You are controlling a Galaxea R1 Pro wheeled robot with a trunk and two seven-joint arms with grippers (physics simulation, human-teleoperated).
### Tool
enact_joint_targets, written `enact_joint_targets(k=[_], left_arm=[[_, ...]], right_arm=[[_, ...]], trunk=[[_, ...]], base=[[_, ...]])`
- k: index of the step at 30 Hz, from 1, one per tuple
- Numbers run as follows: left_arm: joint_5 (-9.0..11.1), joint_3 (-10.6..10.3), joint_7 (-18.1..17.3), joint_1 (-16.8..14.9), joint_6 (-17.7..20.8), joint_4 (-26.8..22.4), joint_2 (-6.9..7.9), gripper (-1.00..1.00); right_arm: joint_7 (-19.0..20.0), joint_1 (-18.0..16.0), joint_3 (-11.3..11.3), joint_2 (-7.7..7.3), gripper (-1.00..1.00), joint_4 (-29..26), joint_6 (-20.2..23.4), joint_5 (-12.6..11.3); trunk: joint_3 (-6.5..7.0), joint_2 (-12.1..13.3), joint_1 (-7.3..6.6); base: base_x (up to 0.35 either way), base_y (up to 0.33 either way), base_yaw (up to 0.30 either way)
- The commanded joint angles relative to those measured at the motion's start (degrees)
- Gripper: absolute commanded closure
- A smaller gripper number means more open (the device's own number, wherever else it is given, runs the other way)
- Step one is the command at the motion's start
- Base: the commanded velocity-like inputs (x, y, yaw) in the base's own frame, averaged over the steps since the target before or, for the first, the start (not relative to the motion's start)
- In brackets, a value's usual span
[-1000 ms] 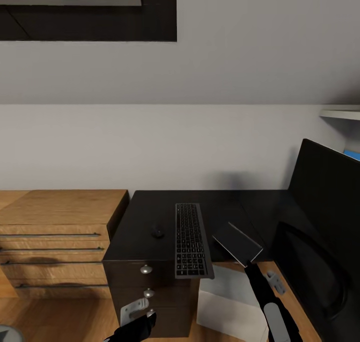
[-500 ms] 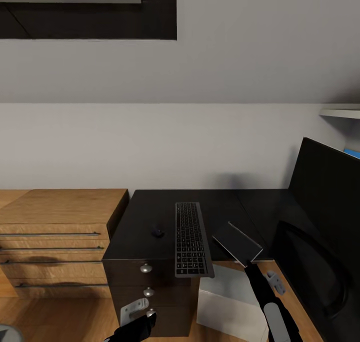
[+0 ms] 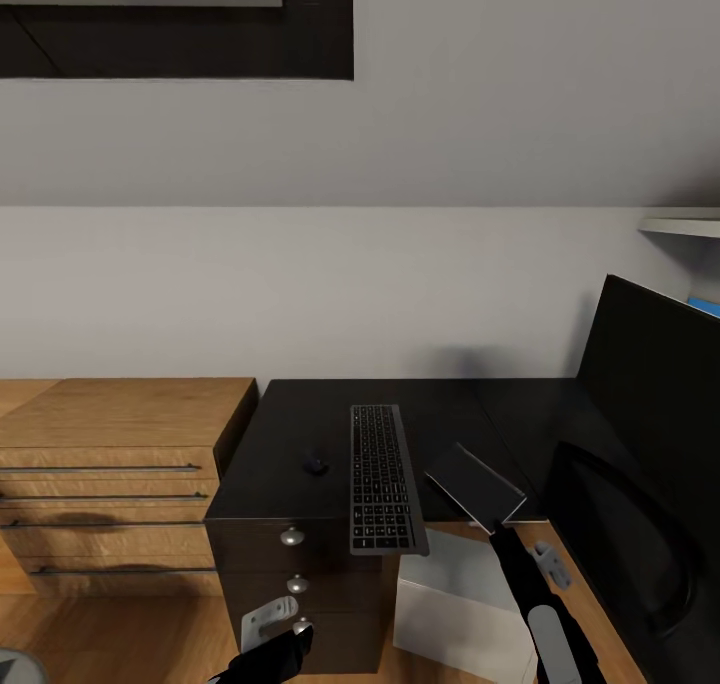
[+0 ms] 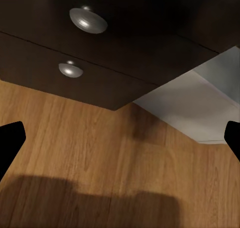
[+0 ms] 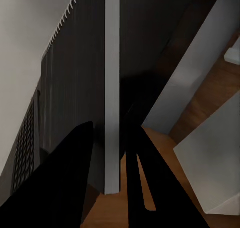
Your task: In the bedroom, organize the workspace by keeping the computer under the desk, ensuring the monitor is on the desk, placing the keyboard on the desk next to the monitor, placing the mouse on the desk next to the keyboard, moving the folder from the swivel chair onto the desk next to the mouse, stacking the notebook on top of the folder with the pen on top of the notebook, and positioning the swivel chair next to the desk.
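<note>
- The black bench (image 3: 300, 434) fills the middle of the head view, with its drawer unit and round silver knobs (image 3: 292, 538) at the near left corner.
- The keyboard (image 3: 381, 479) lies on the bench, long side running from 12 to 6 o'clock, its near end hanging slightly over the front edge.
- The mouse (image 3: 316, 463) sits on the bench at 9 o'clock from the keyboard, near it but apart.
- The monitor (image 3: 650, 434) stands at 3 o'clock from the keyboard, seen at a slant along the right side, its curved foot (image 3: 610, 524) toward the near side.
- The right claw (image 3: 497, 526) is clamped on the near edge of the notebook (image 3: 474, 488), which it holds tilted above the bench's front edge, at 3 o'clock from the keyboard's near end.
- In the right wrist view the notebook (image 5: 85, 103) stands between the dark fingers (image 5: 60, 183), showing its white page edge and spiral binding.
- The computer (image 3: 455, 604) stands on the wooden floor (image 3: 120, 634) below the bench, at 6 o'clock from the notebook and just beside the drawer unit.
- The left claw (image 3: 272, 624) hangs low in front of the drawers, at 6 o'clock from the mouse; its fingertips (image 4: 10, 143) stand wide apart with nothing between them.
- A wooden dresser (image 3: 110, 464) with bar handles stands at 9 o'clock, against the bench.
</note>
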Motion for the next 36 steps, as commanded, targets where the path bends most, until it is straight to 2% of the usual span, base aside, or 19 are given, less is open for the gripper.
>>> enact_joint_targets(k=[1, 10, 27, 28, 36], left_arm=[[0.57, -0.09, 0.49, -0.04, 0.10, -0.09, 0.02, -1.00], [0.57, -0.10, 0.49, -0.04, 0.10, -0.09, 0.02, -1.00], [0.59, -0.18, 0.49, -0.04, 0.10, -0.09, 0.02, -1.00], [0.58, -0.18, 0.49, -0.04, 0.10, -0.09, 0.02, -1.00], [0.55, -0.16, 0.47, -0.04, 0.10, -0.09, 0.02, -1.00]], right_arm=[[0.32, -0.05, -0.31, 0.08, 1.00, -0.07, 0.50, -0.63], [-3.79, -0.08, -0.26, 0.08, 1.00, -0.39, 0.46, -0.65], [-4.58, -0.04, -0.30, 0.06, 1.00, -0.48, 0.47, -0.71], [-4.58, -0.06, -0.30, 0.06, -1.00, -0.48, 0.47, -0.72], [-4.59, -0.06, -0.31, 0.00, -1.00, -0.50, 0.48, -0.72]], trunk=[[-0.06, -0.04, 0.00], [-0.06, -0.04, 0.00], [-0.06, -0.04, 0.00], [-0.06, -0.04, 0.00], [-0.06, -0.04, 0.00]], base=[[0.000, 0.000, 0.000], [0.000, 0.000, 0.000], [0.000, 0.000, 0.000], [0.000, 0.000, 0.000], [0.000, 0.000, 0.000]])
